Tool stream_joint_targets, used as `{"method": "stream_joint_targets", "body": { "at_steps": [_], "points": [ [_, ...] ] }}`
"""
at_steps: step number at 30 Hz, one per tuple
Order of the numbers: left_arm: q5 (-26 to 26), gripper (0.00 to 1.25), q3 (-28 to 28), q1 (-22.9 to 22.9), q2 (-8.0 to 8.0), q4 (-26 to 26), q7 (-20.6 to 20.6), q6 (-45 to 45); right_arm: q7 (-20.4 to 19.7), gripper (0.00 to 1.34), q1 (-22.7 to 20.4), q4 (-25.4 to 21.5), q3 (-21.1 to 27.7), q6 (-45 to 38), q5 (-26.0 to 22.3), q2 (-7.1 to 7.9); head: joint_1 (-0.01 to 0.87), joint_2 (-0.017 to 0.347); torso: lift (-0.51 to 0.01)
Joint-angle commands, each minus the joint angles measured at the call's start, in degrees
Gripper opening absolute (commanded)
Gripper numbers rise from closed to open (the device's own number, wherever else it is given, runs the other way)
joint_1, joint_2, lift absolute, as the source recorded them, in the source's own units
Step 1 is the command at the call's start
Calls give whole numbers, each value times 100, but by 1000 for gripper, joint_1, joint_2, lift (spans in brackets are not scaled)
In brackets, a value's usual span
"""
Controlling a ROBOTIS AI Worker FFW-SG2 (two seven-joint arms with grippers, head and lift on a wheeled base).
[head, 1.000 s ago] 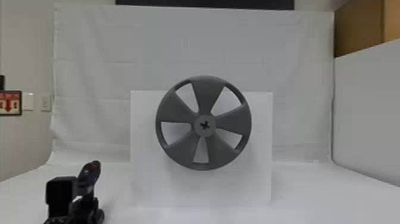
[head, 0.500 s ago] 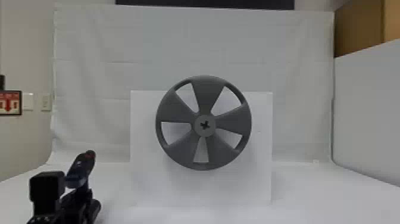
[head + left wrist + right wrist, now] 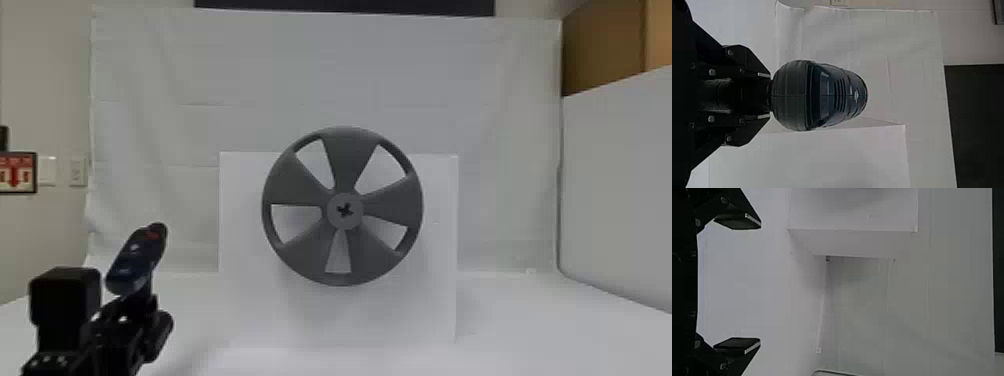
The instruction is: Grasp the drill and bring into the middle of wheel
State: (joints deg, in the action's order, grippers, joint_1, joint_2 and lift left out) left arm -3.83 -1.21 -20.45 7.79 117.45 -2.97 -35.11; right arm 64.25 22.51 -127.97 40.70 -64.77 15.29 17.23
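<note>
Your left arm comes up at head view's lower left, black left gripper [image 3: 122,322] clenched on dark blue-and-black drill [image 3: 136,260] — drill tilted, left of round grey five-spoked wheel [image 3: 347,160], apart from it. Your black flat-fingered right gripper [image 3: 737,284] gapes wide. Wheel stands upright before white rectangular board [image 3: 242,310] on white table [image 3: 530,330] — creased white cloth [image 3: 400,75] behind.

Left gripper [image 3: 137,306] clamped; right gripper [image 3: 759,284] spread, fingers [image 3: 736,344] wide apart
</note>
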Motion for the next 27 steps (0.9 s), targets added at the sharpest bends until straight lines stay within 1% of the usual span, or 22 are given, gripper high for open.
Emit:
{"method": "stream_joint_targets", "body": {
  "at_steps": [1, 5, 8, 10, 11, 13, 16, 21, 27],
  "points": [
    [-39, 37, 182, 190, 83, 568, -1, -40, 0, 1097, 17, 0, 8, 0, 0, -9, 0, 0, -406],
    [-188, 37, 341, 349, 153, 990, -45, -234, 0, 1097, 34, 0, 0, 0, 0, -18, 0, 0, -406],
    [58, 37, 622, 428, 232, 1298, -151, -321, 0, 1097, 34, 0, 0, 0, 0, -18, 0, 0, -406],
    [243, 37, 789, 437, 285, 1403, -168, -436, 0, 1097, 34, 0, 17, 0, 0, -27, 0, 0, -406],
    [357, 37, 903, 437, 320, 1439, -168, -471, 0, 1097, 34, 0, 17, 0, 0, -27, 0, 0, -406],
    [392, 37, 1017, 437, 346, 1465, -177, -515, 0, 1097, 43, 0, 17, 0, 0, -27, 0, 0, -406],
    [295, 37, 1176, 445, 364, 1491, -186, -524, 0, 1097, 43, 0, 0, 0, 0, -27, 0, 0, -406],
    [190, 37, 1527, 331, 390, 1509, -221, -638, 0, 1097, 43, 0, 0, 0, 9, -27, 0, 0, -406],
    [-214, 37, 1729, 138, 399, 1518, -221, -1007, 0, 1097, 43, 0, -18, 0, 18, -27, 0, 0, -406]
  ]
}}
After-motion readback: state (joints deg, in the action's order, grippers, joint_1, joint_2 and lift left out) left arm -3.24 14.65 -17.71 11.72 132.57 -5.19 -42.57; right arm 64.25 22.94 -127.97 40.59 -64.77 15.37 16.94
